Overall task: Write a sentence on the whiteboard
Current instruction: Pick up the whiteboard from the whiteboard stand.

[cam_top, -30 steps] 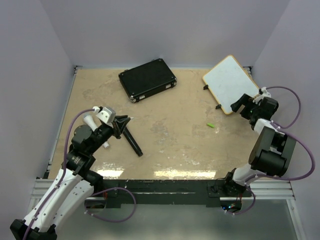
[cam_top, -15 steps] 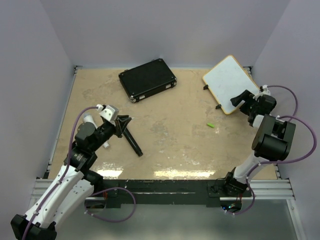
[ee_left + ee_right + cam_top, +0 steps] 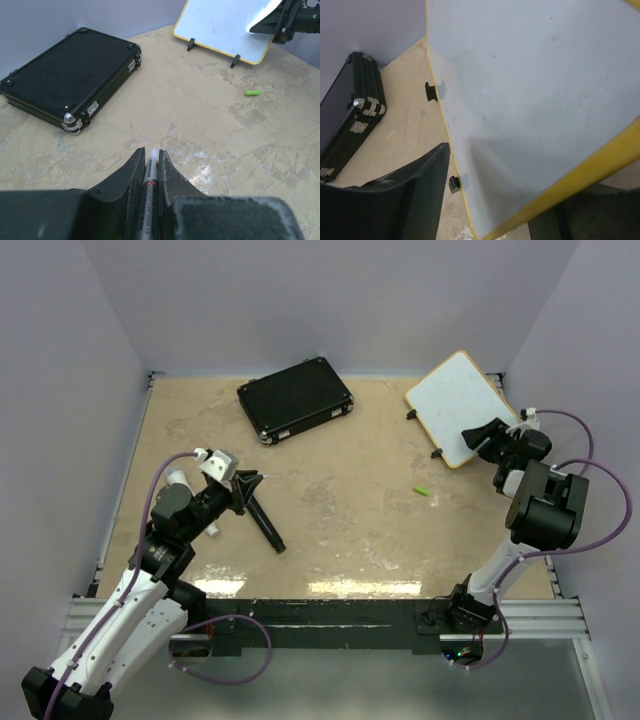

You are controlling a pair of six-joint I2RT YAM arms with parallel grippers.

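While the whiteboard (image 3: pixel 455 405) lies blank at the upper right, the right gripper (image 3: pixel 487 434) straddles its edge with jaws apart, probably to steady it; the left gripper (image 3: pixel 151 159) clamps a marker (image 3: pixel 149 182) for writing.

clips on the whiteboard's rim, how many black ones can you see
2, both on the whiteboard's left edge in the top view: one clip farther back, the other clip nearer the arms. More could be hidden behind the board.

Left gripper (image 3: pixel 151 159) clamped shut; right gripper (image 3: pixel 480 432) spread wide.
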